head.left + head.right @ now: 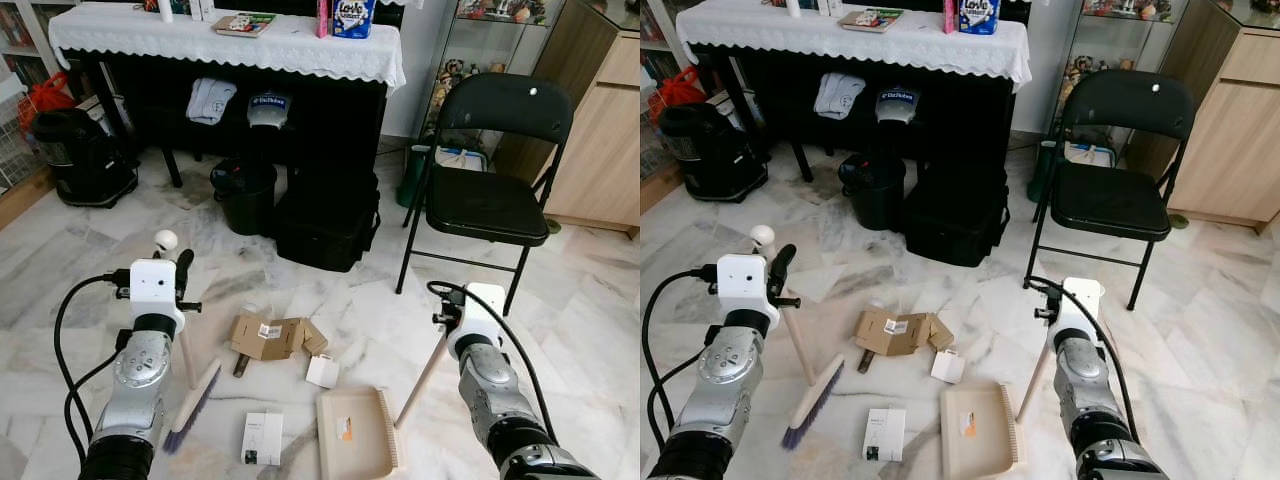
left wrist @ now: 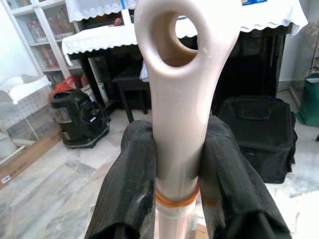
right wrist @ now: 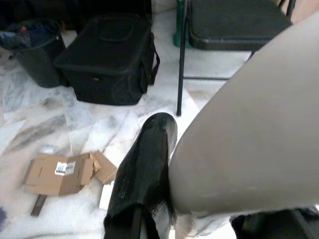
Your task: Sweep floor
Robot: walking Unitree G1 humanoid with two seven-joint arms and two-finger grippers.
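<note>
Nearest the robot, a white box and a beige dustpan lay on the marble floor. The right hand was clamped on the dustpan's handle, which rose at a slant from the pan's right edge. The left hand was clamped on the broom handle, both fingers pressed against it just below its looped top. The broom rested with its purple bristles on the floor, left of the dustpan and apart from it. Just beyond the pan lay a small white card, then a flattened carton with a dark strip at its near corner. Farther off stood a black bag and a black bin, with a folding chair to the right and a black vacuum to the left. Behind them stood a desk under a white lace cloth, carrying books and a blue packet.
</note>
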